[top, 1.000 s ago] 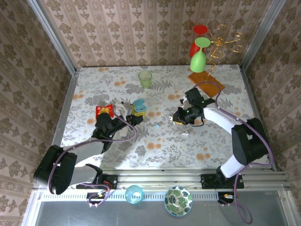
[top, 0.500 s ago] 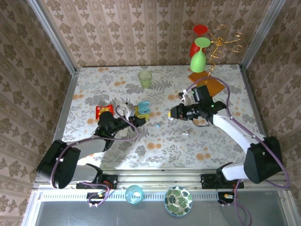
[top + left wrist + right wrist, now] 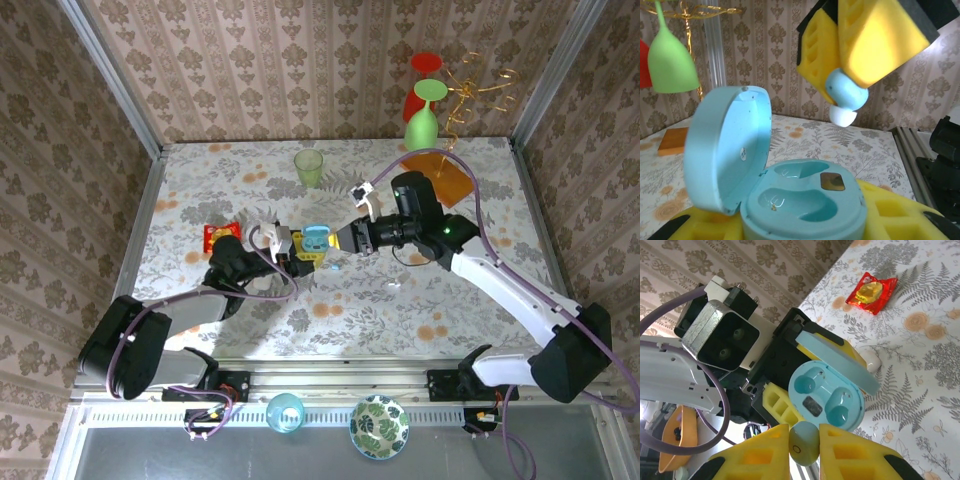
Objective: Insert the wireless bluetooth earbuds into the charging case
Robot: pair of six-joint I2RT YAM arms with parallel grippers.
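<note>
No writing can be read — none anywhere.

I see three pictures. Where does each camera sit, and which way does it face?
Top: above and behind, looking down on the table; both arms show, the left gripper holding the case, the right gripper just beside it.
Left wrist: on the left arm, looking across the table; its yellow fingers flank the case.
Right wrist: on the right arm, looking down; its fingers pinch an earbud.
Shared: both wrist views show the open case and that earbud.
</note>
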